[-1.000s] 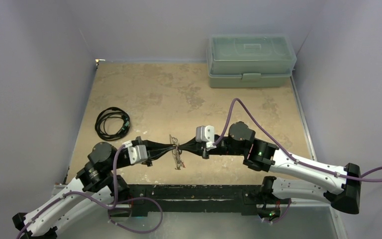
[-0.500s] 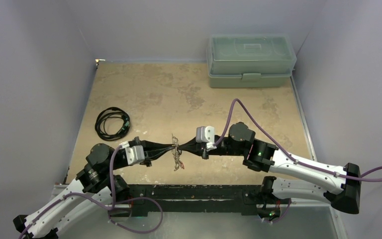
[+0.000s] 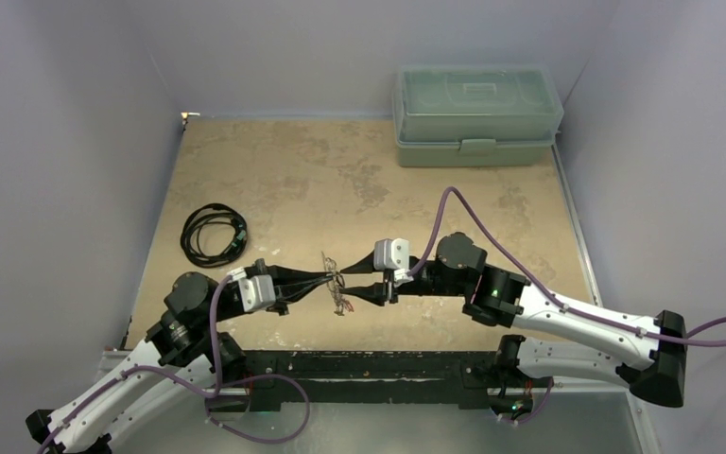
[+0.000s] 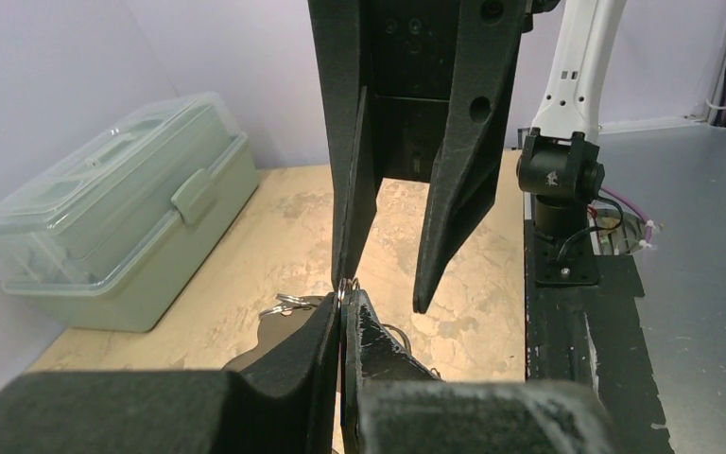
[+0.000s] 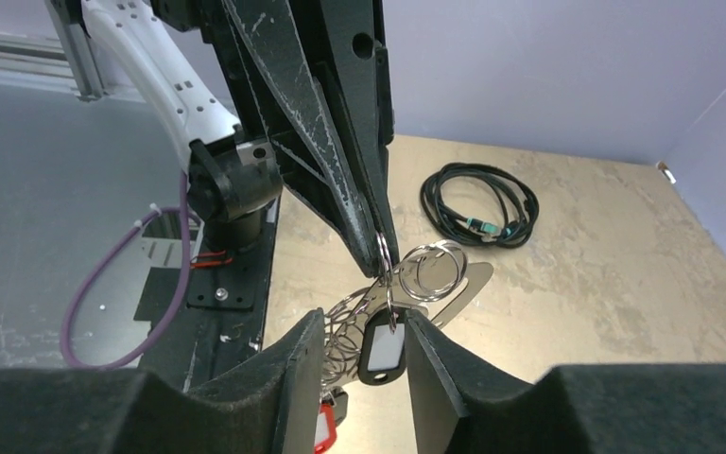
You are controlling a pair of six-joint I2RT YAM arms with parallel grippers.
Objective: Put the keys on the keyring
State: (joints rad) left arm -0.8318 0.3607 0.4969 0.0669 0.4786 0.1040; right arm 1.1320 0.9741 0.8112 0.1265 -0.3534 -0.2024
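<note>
Just this side of the keyring (image 5: 458, 284), my two arms meet tip to tip over the tan table (image 3: 293, 180), close to its near edge. My left gripper (image 4: 344, 307) has its fingers pressed together on a thin wire ring (image 5: 384, 248) at the top of the bunch, and the ring stands on edge between the tips. From that ring hangs a black tag (image 5: 383, 351) with a pale window. The keyring, a flat silvery plate with an oval cut-out, sits just behind the tag among a cluster of small loops. My right gripper (image 5: 364, 326) faces the left head-on with fingers spread, one on either side of the tag and gripping nothing; one fingertip lies just beside the pinched ring. Below the keyring a red-headed key (image 5: 324, 427) shows only its red top past my right finger, and I cannot pick out the other keys in the tangle. Whether the keyring's lower edge touches the table I cannot tell. Beyond the keyring and off to my left, well apart from it, lies a coiled black cable (image 3: 213, 234). Farthest from the keyring, beyond it to my right at the table's back edge, stands a closed pale-green plastic box (image 3: 477, 113)
</note>
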